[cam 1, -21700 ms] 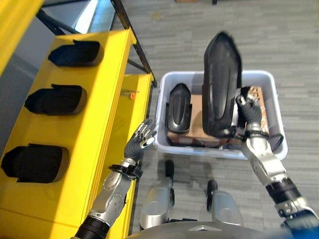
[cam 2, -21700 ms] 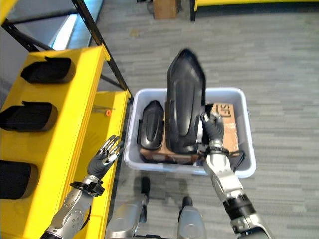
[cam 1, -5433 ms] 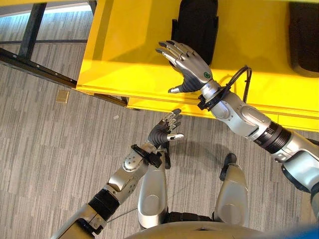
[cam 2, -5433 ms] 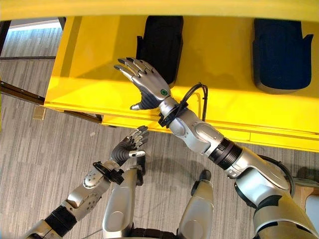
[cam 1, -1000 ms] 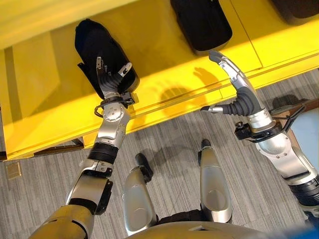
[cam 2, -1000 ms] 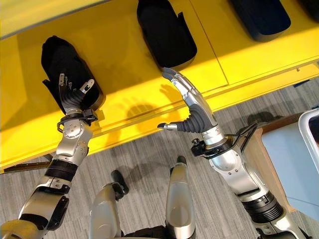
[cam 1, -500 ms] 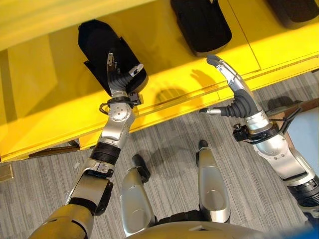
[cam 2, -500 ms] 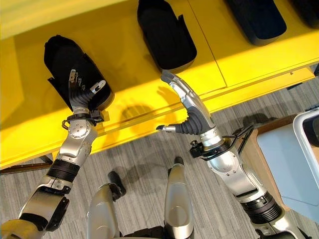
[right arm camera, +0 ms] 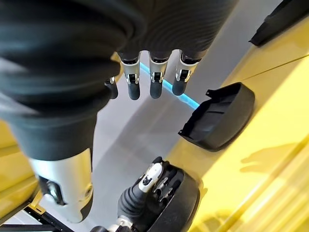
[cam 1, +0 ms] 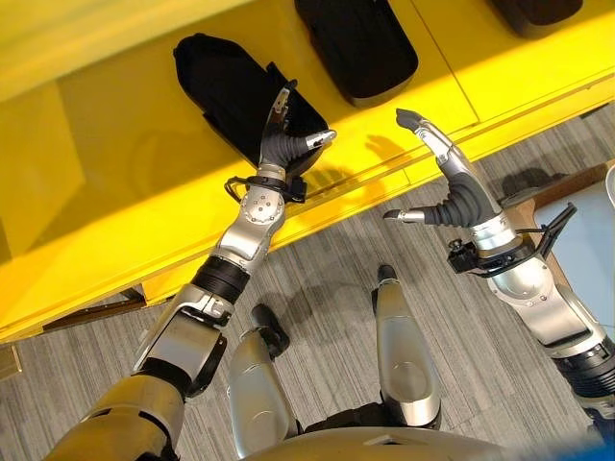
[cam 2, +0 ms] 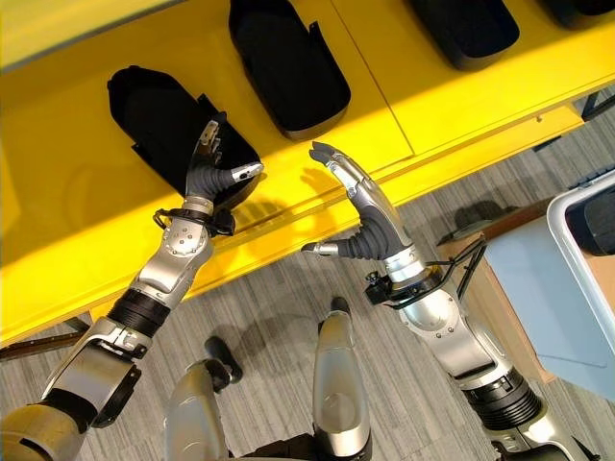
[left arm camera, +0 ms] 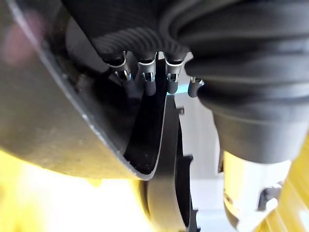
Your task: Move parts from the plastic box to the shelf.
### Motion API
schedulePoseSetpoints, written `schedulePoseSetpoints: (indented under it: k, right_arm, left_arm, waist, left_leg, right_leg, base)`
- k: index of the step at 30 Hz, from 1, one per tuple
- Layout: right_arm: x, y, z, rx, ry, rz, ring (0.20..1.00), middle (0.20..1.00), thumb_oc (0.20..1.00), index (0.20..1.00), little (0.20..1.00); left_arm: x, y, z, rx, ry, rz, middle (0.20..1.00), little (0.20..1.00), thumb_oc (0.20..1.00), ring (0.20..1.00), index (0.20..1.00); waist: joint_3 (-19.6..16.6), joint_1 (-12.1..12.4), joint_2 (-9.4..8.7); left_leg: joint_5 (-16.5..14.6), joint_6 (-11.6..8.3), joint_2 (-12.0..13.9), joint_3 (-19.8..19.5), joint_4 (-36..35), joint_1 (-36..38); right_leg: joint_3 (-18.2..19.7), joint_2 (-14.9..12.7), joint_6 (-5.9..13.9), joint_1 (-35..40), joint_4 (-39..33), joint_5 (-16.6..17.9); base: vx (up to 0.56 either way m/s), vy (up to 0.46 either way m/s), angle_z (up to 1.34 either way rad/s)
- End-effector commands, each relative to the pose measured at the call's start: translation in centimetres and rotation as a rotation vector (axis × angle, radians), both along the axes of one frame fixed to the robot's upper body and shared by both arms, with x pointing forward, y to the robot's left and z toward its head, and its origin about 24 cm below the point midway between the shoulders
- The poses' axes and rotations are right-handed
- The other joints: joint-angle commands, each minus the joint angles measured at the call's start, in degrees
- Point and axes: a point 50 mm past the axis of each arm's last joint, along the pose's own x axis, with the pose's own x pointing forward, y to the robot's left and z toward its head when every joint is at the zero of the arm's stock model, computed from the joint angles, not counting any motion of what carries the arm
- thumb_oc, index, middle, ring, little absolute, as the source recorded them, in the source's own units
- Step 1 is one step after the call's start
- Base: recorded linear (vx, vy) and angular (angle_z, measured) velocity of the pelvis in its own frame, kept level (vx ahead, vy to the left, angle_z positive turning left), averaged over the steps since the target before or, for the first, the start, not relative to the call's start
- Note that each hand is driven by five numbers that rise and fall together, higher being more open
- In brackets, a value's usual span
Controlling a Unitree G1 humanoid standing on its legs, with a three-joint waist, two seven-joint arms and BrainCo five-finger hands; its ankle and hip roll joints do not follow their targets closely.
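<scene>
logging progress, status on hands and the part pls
Left robot hand against leftmost black part on yellow shelf, not gripping. Right robot hand open, empty, off the shelf edge. Nothing in the way.

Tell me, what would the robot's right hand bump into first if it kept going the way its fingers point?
Probably the yellow shelf, near the middle black part. The right hand is open; depth is unclear.

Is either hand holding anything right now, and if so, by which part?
The left hand rests against, without gripping, the near end of the black part lying on the yellow shelf. The right hand is open and holds nothing.
</scene>
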Motion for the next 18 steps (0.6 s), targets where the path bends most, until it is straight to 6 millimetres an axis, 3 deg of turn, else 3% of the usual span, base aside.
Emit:
schedulePoseSetpoints:
  k: [1,11,18]
  right_arm:
    - [-0.6,0.4,1.8,0.053,-0.089,0.078,1.000,1.000,1.000,1.000,1.000]
    - [-0.8,0.6,1.6,0.038,-0.084,0.076,1.000,1.000,1.000,1.000,1.000]
    - [-0.4,0.3,2.0,0.032,-0.089,0.051,1.000,1.000,1.000,1.000,1.000]
  left_arm:
    - [-0.2,-0.6,1.3,0.090,-0.082,-0.017,1.000,1.000,1.000,1.000,1.000]
    - [-0.2,1.8,0.9,0.126,-0.093,0.147,1.000,1.000,1.000,1.000,1.000]
    - [0.0,6.1,-0.2,0.170,-0.041,0.370,1.000,1.000,1.000,1.000,1.000]
  waist:
    - [-0.44,0.86,-1.08]
    - [-0.57,1.43,-0.39]
    - [-0.84,2.49,0.36]
  left_leg:
    - [-2.35,4.75,-3.05,3.09,-3.79,2.19]
    - [-2.36,4.66,-3.51,2.88,-4.16,2.44]
    - [-2.17,4.44,-3.97,2.33,-4.56,2.56]
  right_leg:
    - [-3.21,6.41,-5.57,1.09,7.44,-6.66]
    - [-3.30,5.93,-5.60,1.46,6.97,-6.82]
    - [-3.63,5.43,-5.66,1.51,7.07,-7.10]
  base:
    - [0.01,0.033,-0.11]
    - [0.00,0.006,-0.02]
    - [0.00,0.000,0.00]
